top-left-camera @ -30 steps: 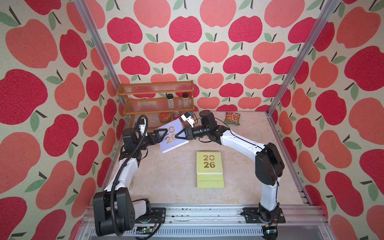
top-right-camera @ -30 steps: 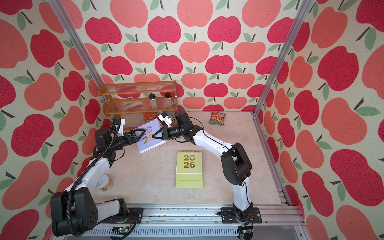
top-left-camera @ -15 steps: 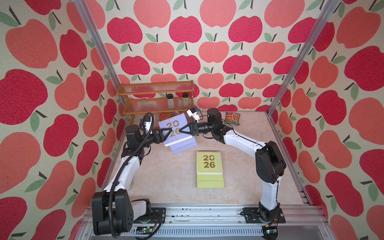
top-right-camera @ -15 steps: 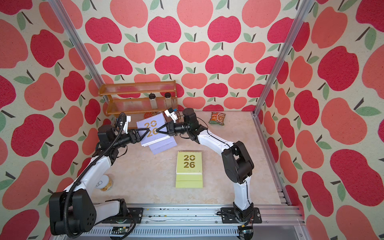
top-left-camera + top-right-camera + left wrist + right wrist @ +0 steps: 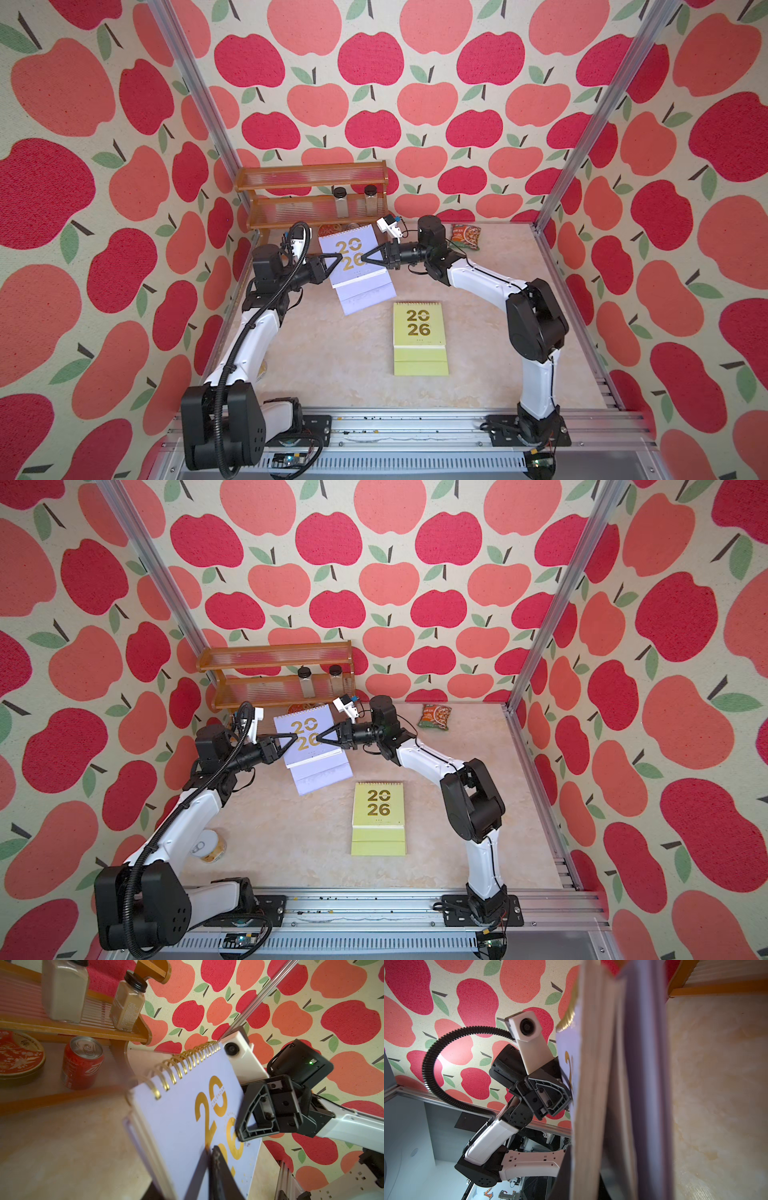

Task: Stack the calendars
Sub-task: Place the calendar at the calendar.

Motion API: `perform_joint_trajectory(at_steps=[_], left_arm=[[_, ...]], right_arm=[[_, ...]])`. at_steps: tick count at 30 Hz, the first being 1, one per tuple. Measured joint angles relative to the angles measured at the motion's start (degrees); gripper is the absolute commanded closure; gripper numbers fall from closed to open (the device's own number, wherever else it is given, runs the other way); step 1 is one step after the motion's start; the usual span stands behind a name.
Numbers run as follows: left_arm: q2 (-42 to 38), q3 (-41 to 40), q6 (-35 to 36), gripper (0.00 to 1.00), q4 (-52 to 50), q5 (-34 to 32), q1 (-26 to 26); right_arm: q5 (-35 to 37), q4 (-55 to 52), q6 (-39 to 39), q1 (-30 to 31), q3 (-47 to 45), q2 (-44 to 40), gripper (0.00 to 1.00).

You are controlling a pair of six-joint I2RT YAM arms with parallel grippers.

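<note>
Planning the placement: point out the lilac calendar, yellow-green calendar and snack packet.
lilac calendar (image 5: 350, 253): in a top view, on its gold numerals
yellow-green calendar (image 5: 418, 322): in a top view, on its front cover
snack packet (image 5: 434, 717): in a top view, on its middle

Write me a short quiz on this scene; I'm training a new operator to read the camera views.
1. True or false: the yellow-green calendar lies flat on the table.
2. The lilac calendar is clamped by: A) only the left arm, B) only the right arm, C) both.
3. How many jars stand on the wooden rack?
Key: 1 true. 2 C: the left gripper and right gripper are shut on its opposite edges, holding it above the table. 3 two.
</note>
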Motion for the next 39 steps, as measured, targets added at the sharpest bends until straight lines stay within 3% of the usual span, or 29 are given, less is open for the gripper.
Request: perform_joint_trajectory(at_steps=[8,13,21,30,39], left_arm=[[0.13,0.79,-0.02,1.0,-1.9,-0.44,-0.39],[0.13,0.83,-0.04,1.0,-3.63,0.39,-0.15],[-0.02,0.83,-0.26,1.0,-3.45,4.2,0.9],[-0.09,0.9,-0.26,1.0,-3.5,6.14,1.68],[1.99,4.39,-0.17,1.0,-4.33,10.56,0.04]], right_arm=[[-0.39,0.7,-0.85,-0.22,-0.17,0.7,0.98],[0.28,-4.37,-5.18,-0.13,-0.17,0.24,0.75],[2.86,-16.72,-14.53,-0.87,-0.55,-4.92,0.51],[5.9,-24.55,-21.51,-7.3,-5.99,-13.03,0.43],[5.05,-25.16,-25.59,-7.61,-9.94,-15.61,0.41]])
